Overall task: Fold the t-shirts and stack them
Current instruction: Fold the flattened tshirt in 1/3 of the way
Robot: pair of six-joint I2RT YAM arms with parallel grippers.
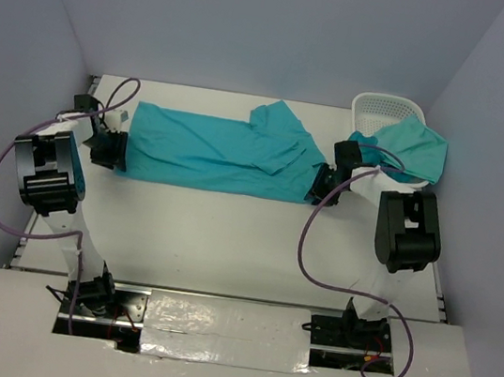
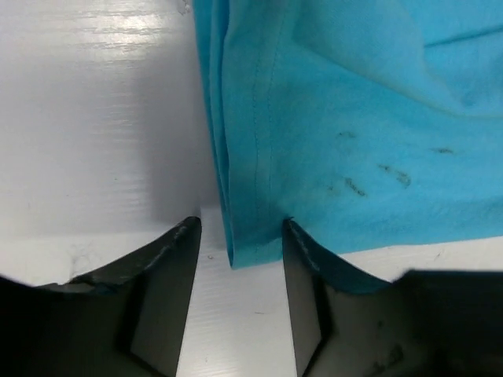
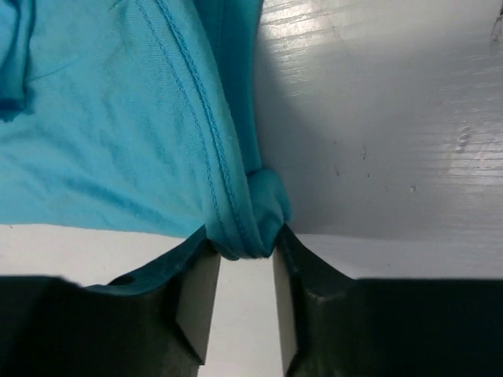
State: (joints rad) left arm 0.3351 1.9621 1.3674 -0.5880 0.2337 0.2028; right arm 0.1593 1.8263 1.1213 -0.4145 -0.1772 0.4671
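A teal t-shirt [image 1: 210,149] lies folded into a long band across the far half of the table. At its left end my left gripper [image 1: 117,151] is low over the table. In the left wrist view this gripper [image 2: 240,229] is open, and the shirt's hemmed corner [image 2: 251,236] lies loose between the jaws, a gap showing on the left side. My right gripper [image 1: 320,187] is at the band's right end. In the right wrist view it [image 3: 244,242] pinches a bunched corner of the t-shirt [image 3: 102,133] between its fingertips. Another teal t-shirt [image 1: 419,147] hangs out of the basket.
A white lattice basket [image 1: 388,103] stands in the far right corner beside the right arm. Grey walls close in the table at the back and both sides. Purple cables loop from both arms.
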